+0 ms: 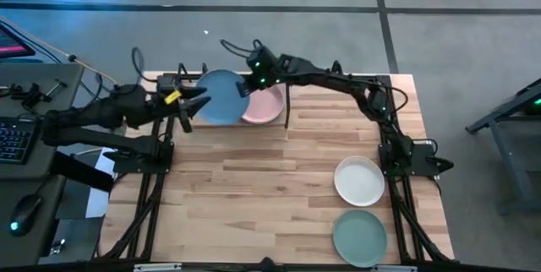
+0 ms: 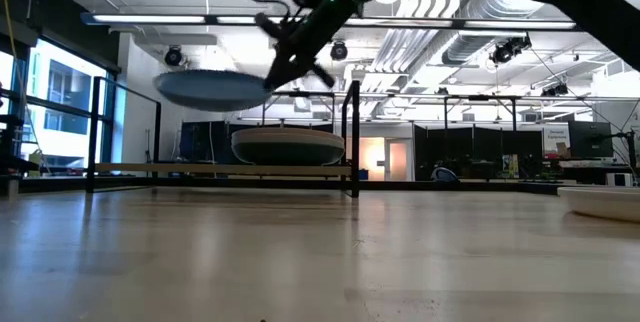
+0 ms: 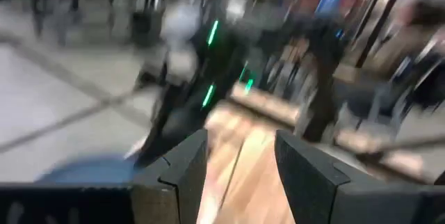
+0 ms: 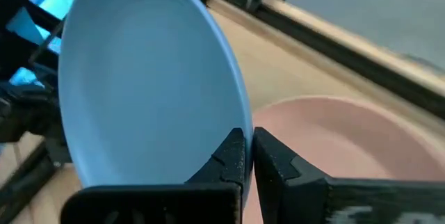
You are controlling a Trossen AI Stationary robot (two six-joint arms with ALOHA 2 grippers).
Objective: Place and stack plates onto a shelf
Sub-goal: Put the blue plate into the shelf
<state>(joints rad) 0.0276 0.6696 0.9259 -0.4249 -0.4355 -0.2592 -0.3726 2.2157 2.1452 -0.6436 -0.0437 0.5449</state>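
Note:
The blue plate [image 1: 221, 96] hangs in the air above the shelf [image 2: 200, 169], at the table's far edge. My right gripper [image 1: 252, 82] is shut on the plate's right rim. In the low view the blue plate [image 2: 210, 87] floats well above a stack of plates [image 2: 288, 145] resting on the shelf board. The pink plate [image 1: 266, 107] tops that stack; in the right wrist view it [image 4: 334, 133] lies just beyond the fingers. My left gripper [image 1: 189, 108] is open beside the blue plate's left edge, touching nothing. In the blurred left wrist view my left gripper [image 3: 240, 161] has the plate [image 3: 90, 172] off to one side. My right gripper pinches the blue plate's rim [image 4: 235, 123] on its right side between its two fingers [image 4: 226, 158]. The fingers come slanting down from the table's right. The plate is lifted clear, roughly level, and sticks out from the fingers toward the table's left.
A white plate [image 1: 359, 181] and a sage green plate [image 1: 359, 236] lie on the table near its right edge, by the right arm's base. The shelf's black post [image 2: 355, 137] stands right of the stack. The table's middle [image 1: 254, 187] is bare wood.

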